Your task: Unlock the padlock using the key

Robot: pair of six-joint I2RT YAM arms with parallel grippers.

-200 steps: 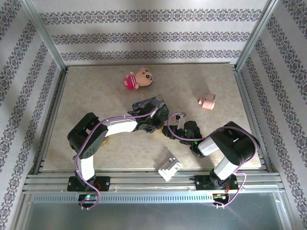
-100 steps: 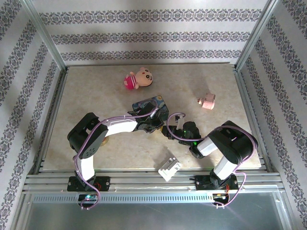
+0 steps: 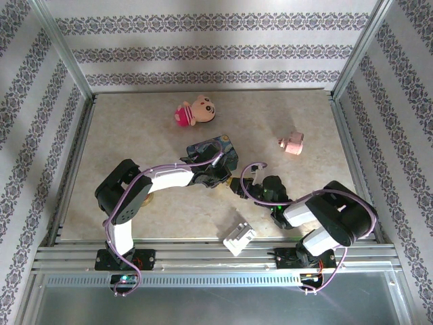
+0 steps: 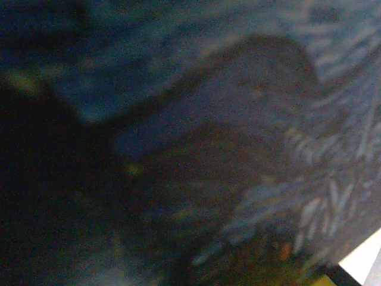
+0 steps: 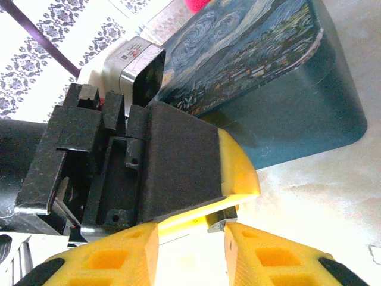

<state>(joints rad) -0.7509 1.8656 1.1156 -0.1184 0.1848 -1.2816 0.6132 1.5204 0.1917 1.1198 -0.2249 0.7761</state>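
Though too small to find from above, probably the padlock (image 5: 221,218): a dark, silvery scrap beside the blue tin (image 5: 268,77), midway between the table's (image 3: 122,128) side edges, at one fingertip (image 5: 239,235) of the right gripper (image 5: 190,231), spread, pinching nothing. Tucked against the nearer left gripper (image 3: 220,177); grip and long axis unclear, its wrist view blurred.

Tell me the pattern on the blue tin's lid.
Swirling night-sky painting, dark blues with pale streaks, on the tin; best in the right wrist view.
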